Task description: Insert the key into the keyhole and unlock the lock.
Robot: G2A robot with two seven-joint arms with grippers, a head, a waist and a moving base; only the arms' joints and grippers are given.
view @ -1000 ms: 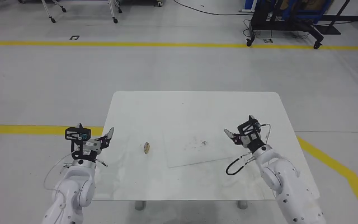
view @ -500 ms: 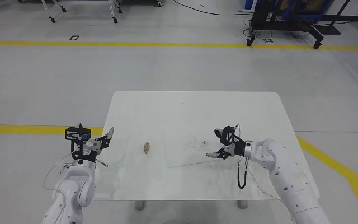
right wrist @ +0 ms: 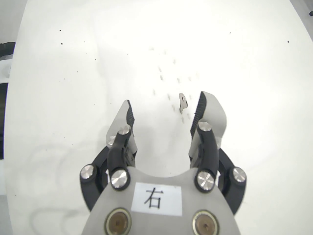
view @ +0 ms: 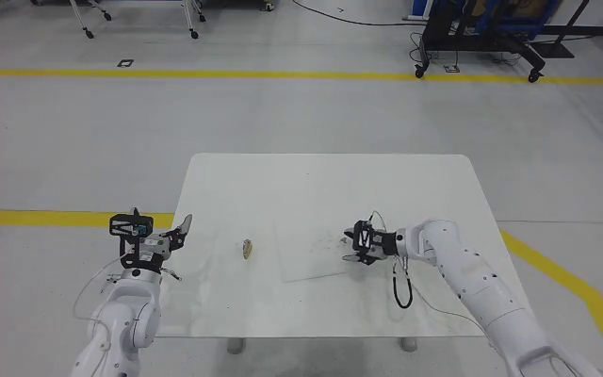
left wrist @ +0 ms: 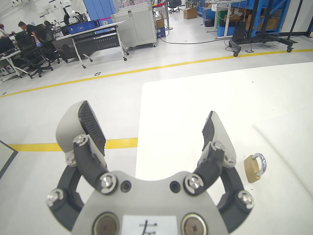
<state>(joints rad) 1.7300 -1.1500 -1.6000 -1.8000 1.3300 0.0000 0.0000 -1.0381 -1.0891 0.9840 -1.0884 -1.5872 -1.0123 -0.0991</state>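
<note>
A small brass padlock [view: 247, 249] with a silver shackle lies flat on the white table [view: 330, 184], left of the middle; it also lies beside my left gripper in the left wrist view [left wrist: 254, 168]. A small silver key [view: 343, 240] lies flat near the table's centre. My right gripper [view: 359, 248] is open just right of the key, low over the table; in its wrist view the key [right wrist: 183, 102] lies close to one fingertip [right wrist: 201, 103], between the open fingers [right wrist: 165, 106]. My left gripper [left wrist: 151, 128] hangs open and empty over the table's left edge [view: 179, 229].
A thin clear sheet [view: 311, 264] lies on the table under the key area, bearing small scuff marks. Yellow floor lines run past the table. A black cable [view: 403, 292] loops below the right wrist.
The right arm has swung leftward from the table's right side to the key near the centre and lowered. The left arm, padlock and key have stayed put.
</note>
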